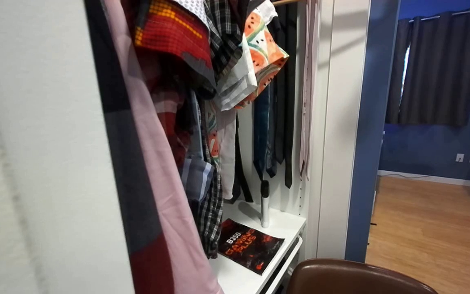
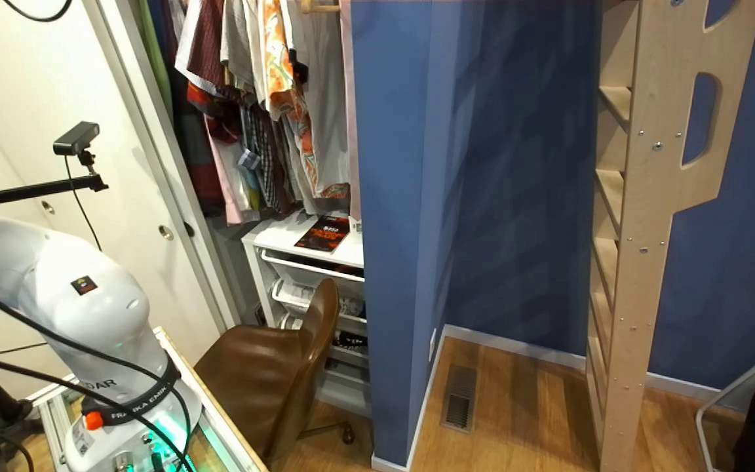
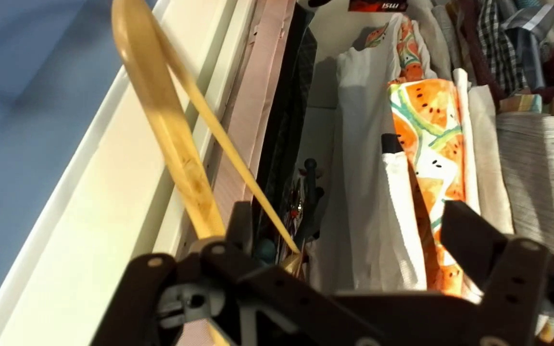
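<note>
My gripper (image 3: 349, 221) is open in the wrist view, with nothing seen held between its fingers. It is above a row of hanging clothes. A white garment (image 3: 363, 144) hangs below the gap between the fingers. The right finger overlaps a watermelon-print shirt (image 3: 431, 125), which also shows in both exterior views (image 1: 261, 53) (image 2: 279, 59). A wooden hanger (image 3: 176, 129) runs behind the left finger, its lower part hidden; I cannot tell if they touch. A hanger end (image 2: 320, 8) shows in an exterior view. The gripper is not seen in either exterior view.
White drawer unit (image 2: 272, 229) under the clothes carries a black and red booklet (image 1: 251, 247). Dark ties (image 1: 288, 122) and pink cloth (image 3: 258, 96) hang near the closet side. Brown chair (image 2: 253, 357), blue wall end (image 2: 390, 229) and white sliding door (image 2: 122, 164) stand around my arm (image 2: 89, 282).
</note>
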`<act>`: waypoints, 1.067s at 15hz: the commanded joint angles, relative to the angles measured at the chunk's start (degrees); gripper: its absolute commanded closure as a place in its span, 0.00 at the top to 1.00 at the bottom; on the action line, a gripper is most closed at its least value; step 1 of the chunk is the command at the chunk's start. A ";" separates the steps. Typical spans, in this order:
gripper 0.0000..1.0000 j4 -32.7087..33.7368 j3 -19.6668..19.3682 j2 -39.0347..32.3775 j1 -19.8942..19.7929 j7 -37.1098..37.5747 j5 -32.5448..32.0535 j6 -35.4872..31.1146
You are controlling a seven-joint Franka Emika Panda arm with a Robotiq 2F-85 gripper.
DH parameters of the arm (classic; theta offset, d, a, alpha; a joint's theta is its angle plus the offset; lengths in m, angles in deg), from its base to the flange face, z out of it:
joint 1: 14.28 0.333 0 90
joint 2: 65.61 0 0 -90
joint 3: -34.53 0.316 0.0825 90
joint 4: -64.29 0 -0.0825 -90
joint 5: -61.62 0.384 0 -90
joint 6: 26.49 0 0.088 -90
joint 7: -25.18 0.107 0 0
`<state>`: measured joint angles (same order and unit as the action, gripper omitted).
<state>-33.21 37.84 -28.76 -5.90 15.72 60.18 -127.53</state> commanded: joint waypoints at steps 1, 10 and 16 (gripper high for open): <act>1.00 6.23 -2.46 -5.70 0.30 -5.21 0.58 -0.12; 1.00 10.92 -3.89 -15.20 0.32 -8.52 4.71 -7.33; 1.00 15.36 -5.09 -20.10 -0.63 -10.14 6.24 -7.50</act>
<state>-22.04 33.43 -45.92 -5.90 7.49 64.47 -135.75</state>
